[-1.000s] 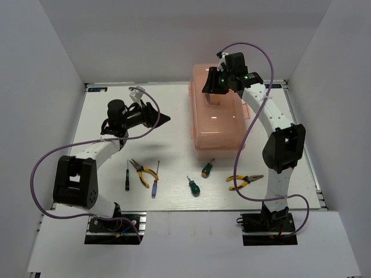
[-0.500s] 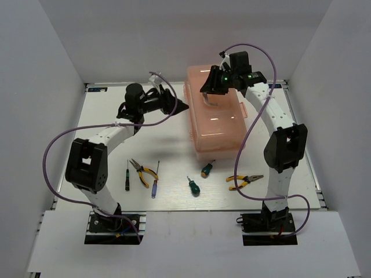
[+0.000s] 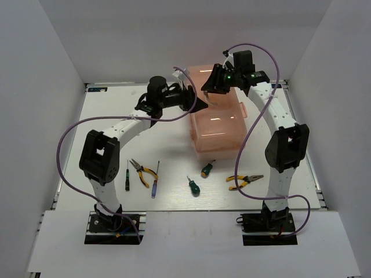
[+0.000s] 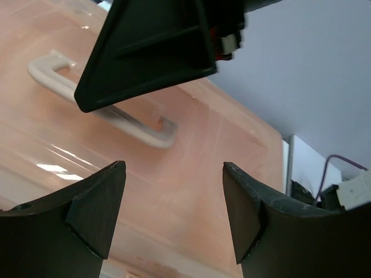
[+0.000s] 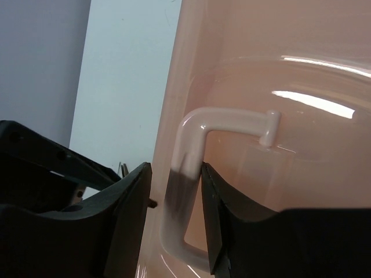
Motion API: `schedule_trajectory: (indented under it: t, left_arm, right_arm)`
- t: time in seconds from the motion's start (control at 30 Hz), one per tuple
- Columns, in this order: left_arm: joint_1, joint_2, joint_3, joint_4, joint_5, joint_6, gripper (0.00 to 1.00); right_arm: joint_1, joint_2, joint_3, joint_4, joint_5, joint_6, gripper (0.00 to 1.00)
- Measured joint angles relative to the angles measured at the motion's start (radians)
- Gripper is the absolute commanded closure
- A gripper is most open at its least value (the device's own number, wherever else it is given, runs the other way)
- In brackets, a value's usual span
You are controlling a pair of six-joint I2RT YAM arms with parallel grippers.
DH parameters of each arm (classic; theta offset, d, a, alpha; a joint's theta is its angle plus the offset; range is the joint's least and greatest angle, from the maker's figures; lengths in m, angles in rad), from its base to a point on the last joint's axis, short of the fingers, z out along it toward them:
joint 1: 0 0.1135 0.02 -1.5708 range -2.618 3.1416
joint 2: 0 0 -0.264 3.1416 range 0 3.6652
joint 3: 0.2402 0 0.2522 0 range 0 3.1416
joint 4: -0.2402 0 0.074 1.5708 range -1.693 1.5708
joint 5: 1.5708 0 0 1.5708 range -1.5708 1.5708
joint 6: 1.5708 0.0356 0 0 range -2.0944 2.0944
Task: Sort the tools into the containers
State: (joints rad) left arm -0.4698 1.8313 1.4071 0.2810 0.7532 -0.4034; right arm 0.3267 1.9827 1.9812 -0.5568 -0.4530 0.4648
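While none of the tools has reached a compartment yet, your attention belongs to the toolbox point(image 3: 220, 124), which sits in the upper centre-right of the top view, its long side running up and down the frame. No compartment shows through the lid, so I judge it needs opening before any sorting can start.

Its pale handle point(image 5: 232, 119) lies on the upper left part of the lid. The right gripper point(image 5: 174, 191) straddles the long bar of it, with that bar running lengthwise between the two fingers. The bar rests against one finger, but a sliver of pink shows beside the other, so you cannot tell whether it is truly pinched or only hooked.

The left gripper point(image 4: 174, 174) hangs just off the box's left edge, spread wide with nothing between its fingers, looking across the lid. It is the arm free to steady the box.

Further out, along the lower band of the table point(image 3: 174, 150), all six tools lie loose, only the upper green screwdriver close to the box: black screwdriver point(image 3: 127, 176), left pliers point(image 3: 144, 172), blue-handled screwdriver point(image 3: 155, 186), lower green screwdriver point(image 3: 193, 186), upper green screwdriver point(image 3: 207, 168) and right pliers point(image 3: 244, 180). Neither arm is near them.
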Motion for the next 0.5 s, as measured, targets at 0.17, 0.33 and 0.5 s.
schedule_trajectory:
  t: [0.17,0.33,0.5]
  left_arm:
    - [-0.045,0.048,0.097,-0.112,-0.103,0.021,0.22]
    - [-0.085,0.103,0.206,-0.212,-0.219,0.025,0.22]
    - [-0.116,0.153,0.323,-0.338,-0.36,0.014,0.29]
  right_arm:
    - [-0.005,0.0,-0.002,0.005,-0.014,0.01,0.54]
    - [-0.008,-0.002,-0.013,0.016,-0.021,0.02,0.54]
    - [-0.013,-0.015,-0.023,0.029,-0.027,0.025,0.46]
